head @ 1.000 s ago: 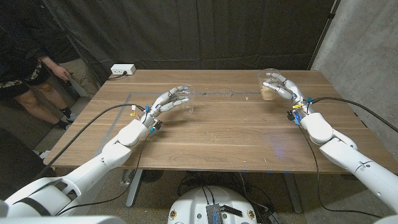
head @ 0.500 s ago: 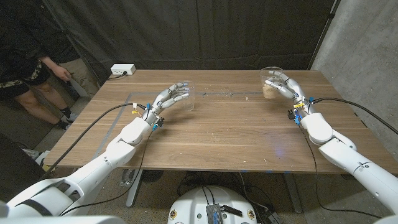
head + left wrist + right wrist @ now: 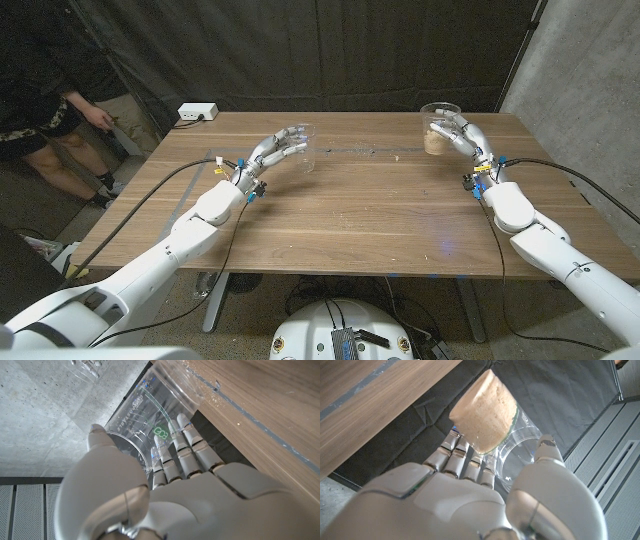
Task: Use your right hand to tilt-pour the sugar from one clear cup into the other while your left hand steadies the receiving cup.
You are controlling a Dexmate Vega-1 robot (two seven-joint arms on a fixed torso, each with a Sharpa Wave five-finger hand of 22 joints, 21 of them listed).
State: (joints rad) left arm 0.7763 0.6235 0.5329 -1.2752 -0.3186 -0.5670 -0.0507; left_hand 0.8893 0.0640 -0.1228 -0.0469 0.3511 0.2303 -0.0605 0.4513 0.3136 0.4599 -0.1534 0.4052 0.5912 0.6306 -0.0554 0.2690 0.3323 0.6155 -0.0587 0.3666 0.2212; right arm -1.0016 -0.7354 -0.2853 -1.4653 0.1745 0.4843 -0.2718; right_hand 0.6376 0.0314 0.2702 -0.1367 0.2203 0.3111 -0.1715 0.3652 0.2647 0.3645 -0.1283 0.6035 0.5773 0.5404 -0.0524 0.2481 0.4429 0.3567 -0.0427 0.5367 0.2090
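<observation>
While right hand [image 3: 455, 133] holds sugar cup [image 3: 437, 130], near table's [image 3: 380, 210] far edge

The robot has two arms with smooth white rounded shells and darker grey seams at the joints. The left hand [image 3: 282, 146] and the right hand [image 3: 452, 132] are light grey, almost silver, with segmented fingers [image 3: 186, 445] and a wide plain back. At each wrist there is a small cluster of blue and yellow connectors. A black cable runs from each wrist back along the forearm, hanging loose.
</observation>
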